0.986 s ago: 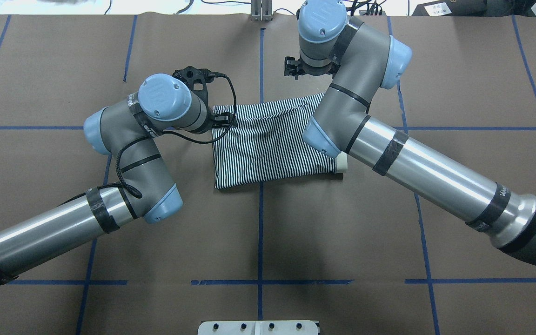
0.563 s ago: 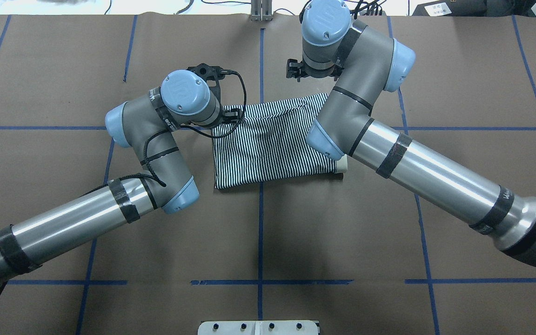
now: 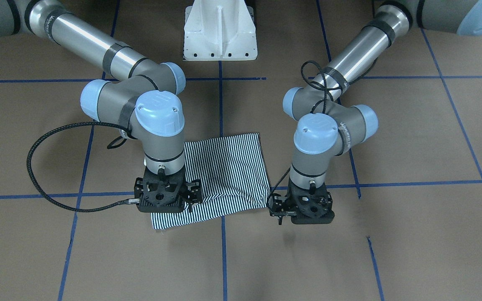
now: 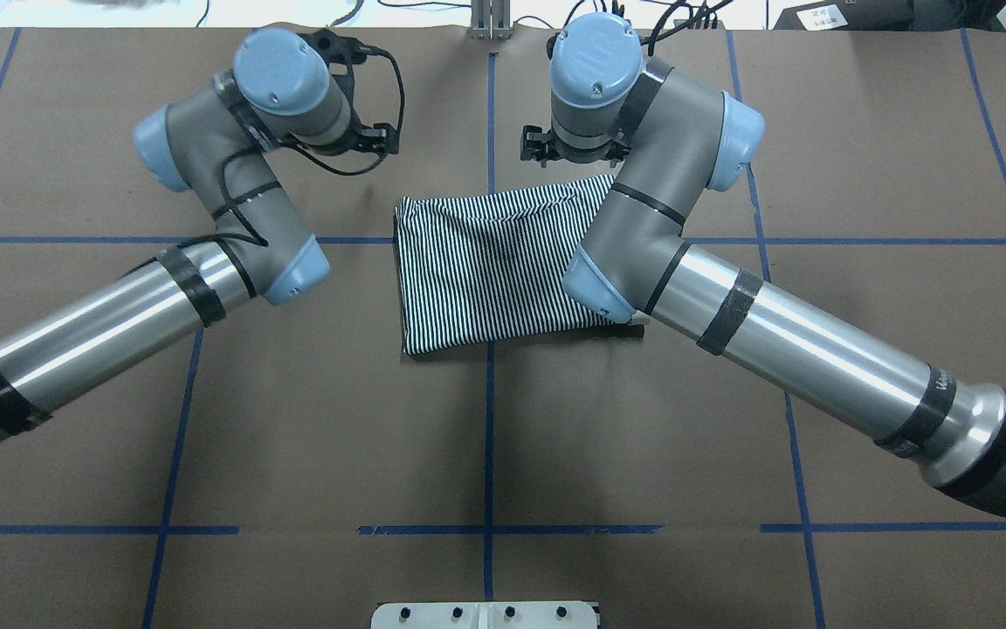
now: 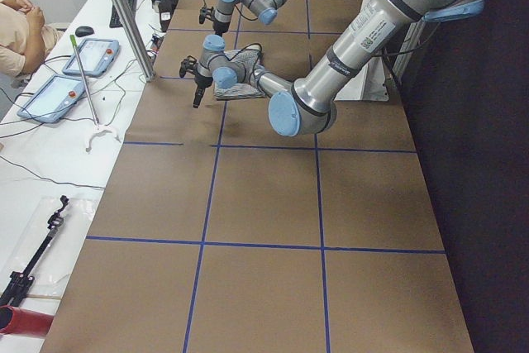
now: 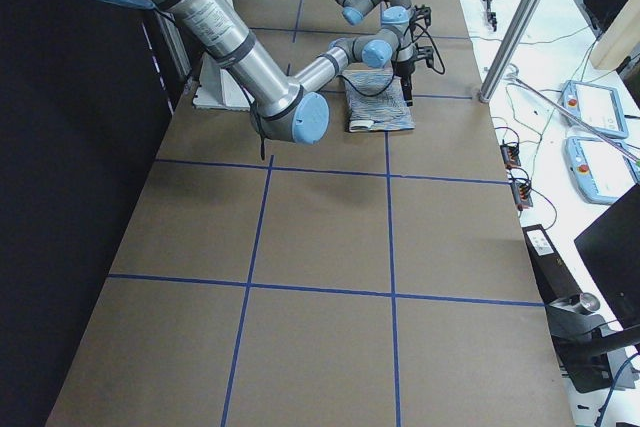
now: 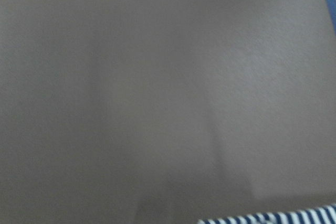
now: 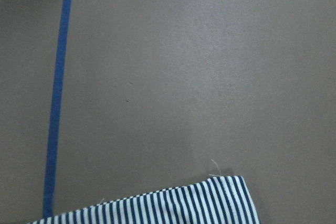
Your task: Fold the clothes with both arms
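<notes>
The polo shirt (image 4: 494, 271) lies folded mid-table (image 4: 730, 437), nearer the far edge. It looks light and limp, so I'd pinch its far corners through every layer. I cannot tell whether my left claw (image 3: 301, 207) and right claw (image 3: 163, 196) are spread. The front-facing view shows the far right corner, which my right arm (image 4: 817, 341) partly covers overhead.

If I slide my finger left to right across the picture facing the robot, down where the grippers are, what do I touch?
A looping black cable → right arm's black gripper → navy-and-white striped shirt → left arm's black gripper.
</notes>
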{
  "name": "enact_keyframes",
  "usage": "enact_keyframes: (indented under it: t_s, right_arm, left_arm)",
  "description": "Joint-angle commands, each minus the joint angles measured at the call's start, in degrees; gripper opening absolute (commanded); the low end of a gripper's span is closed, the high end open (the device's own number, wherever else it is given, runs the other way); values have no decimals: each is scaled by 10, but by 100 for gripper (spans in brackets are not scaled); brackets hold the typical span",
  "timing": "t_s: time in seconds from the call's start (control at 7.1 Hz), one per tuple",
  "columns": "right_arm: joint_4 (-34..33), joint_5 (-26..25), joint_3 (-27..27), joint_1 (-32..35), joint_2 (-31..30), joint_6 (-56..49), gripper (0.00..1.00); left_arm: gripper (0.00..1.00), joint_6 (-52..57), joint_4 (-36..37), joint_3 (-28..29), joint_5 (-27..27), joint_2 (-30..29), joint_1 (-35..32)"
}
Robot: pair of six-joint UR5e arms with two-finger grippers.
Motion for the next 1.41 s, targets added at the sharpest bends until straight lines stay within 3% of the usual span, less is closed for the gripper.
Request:
enact_keyframes:
  t_s: [0.0,0.28,0.85,1.27]
  right_arm:
    - [10,-37,8,-40,0,70,75]
    - [10,-80,-1,-59,-11,70,54]
    - [14,-123,-35,-59,1,69,49]
    - [62,-125,-63,-59,3,89,55]
  left_arm:
    - [100,124,-16,-91,-92,80,-65]
    - [100,120,-27,-105,-92,100,-65]
    - [100,115,-27,-103,-92,102,-63]
    - [100,114,-27,-104,-92,102,-61]
